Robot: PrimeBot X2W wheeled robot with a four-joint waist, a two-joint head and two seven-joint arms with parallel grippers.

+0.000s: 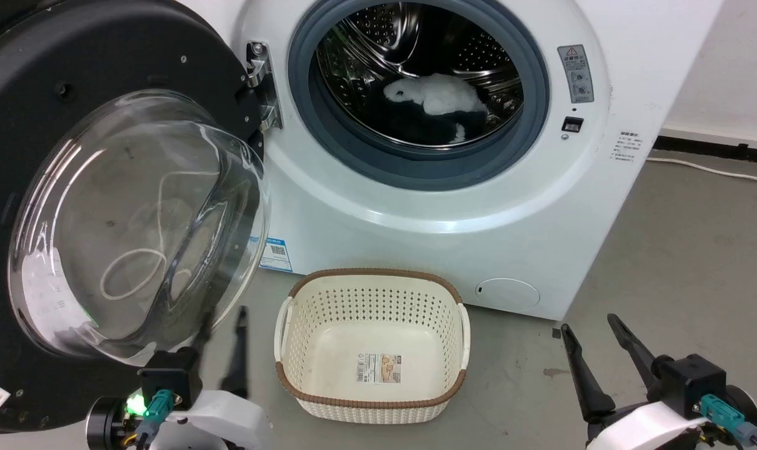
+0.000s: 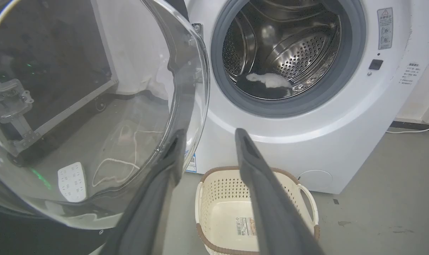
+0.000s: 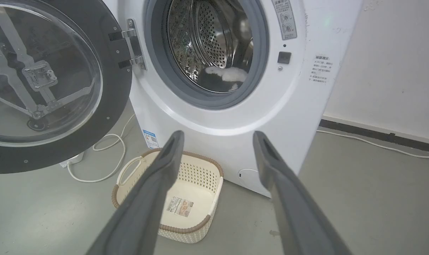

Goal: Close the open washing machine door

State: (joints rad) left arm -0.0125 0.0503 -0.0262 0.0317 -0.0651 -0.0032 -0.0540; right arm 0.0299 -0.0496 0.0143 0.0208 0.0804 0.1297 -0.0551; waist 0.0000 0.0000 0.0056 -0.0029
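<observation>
fingers (image 3: 157,177): long, dark grey | wrists (image 1: 641,425): white shell, teal connectors (image 1: 719,409)

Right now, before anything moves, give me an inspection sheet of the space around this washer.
Surface: grey floor, small stains.
Job's things: washing machine door swung wide open at the robot's left.
Clutter: basket, empty but for a label, before the washer; black-and-white cloth in the drum.
Grippers: left gripper open beside the door's glass; right gripper open, holding nothing.
Cables: white cable along the wall; white cord under the door.
Surroundings: white wall.
</observation>
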